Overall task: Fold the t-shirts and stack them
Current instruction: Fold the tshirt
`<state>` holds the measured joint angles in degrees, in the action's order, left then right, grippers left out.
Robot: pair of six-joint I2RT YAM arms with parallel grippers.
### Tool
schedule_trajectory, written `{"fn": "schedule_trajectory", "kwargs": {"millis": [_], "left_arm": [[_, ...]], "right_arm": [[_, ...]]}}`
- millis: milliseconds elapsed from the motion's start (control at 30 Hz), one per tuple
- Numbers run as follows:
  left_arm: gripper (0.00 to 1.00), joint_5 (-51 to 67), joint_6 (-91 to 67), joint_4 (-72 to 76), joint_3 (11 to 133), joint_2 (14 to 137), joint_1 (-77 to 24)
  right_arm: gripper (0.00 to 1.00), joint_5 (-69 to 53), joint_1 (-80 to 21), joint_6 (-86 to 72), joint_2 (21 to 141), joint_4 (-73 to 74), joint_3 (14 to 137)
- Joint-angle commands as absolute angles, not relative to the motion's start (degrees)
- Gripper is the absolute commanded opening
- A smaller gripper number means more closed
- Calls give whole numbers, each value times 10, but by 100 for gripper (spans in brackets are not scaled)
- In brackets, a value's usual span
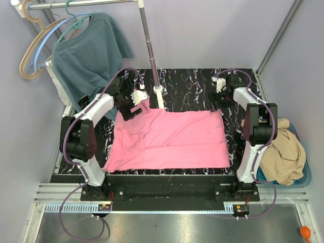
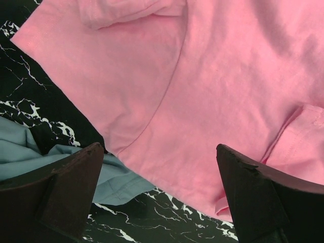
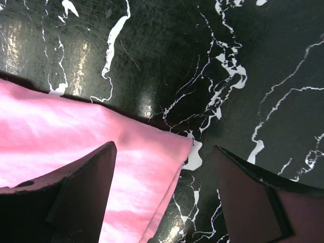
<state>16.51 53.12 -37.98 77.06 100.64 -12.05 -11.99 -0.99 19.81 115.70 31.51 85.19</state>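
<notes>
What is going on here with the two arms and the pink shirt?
A pink t-shirt lies spread on the marbled table. The left tool hangs open over its far-left corner, the right tool open over its far-right corner; neither holds the cloth. A tan t-shirt sits in the basket at the right.

Overhead, the right arm [image 1: 254, 136] blocks the inner edge of the tan-beige shirt [image 1: 286, 154], and its blue basket [image 1: 297, 181] only peeks out beneath. The teal shirt [image 1: 83, 55] drops behind the left arm [image 1: 93, 111], hem out of sight. On the left wrist, the pink shirt [image 2: 212, 91] runs off the top and right edges. Bottom right overhead, there's an orange object [image 1: 305, 232], too small to identify.
</notes>
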Motion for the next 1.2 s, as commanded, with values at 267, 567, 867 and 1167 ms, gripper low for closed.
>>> {"fn": "schedule_trajectory", "kwargs": {"millis": [267,567,867,1167], "left_arm": [[99,162,551,-374,808,1027,-114],[99,187,542,-374,861,1074,-104],[99,234,483,-370,1004,1185,-105],[99,290,432,-370,1096,1267,-105]], "right_arm": [[76,-157,-4,217,1193,308,877],[35,-154,-3,217,1209,305,880],[0,-147,-4,214,1208,306,873],[0,-145,-4,214,1201,307,860]]}}
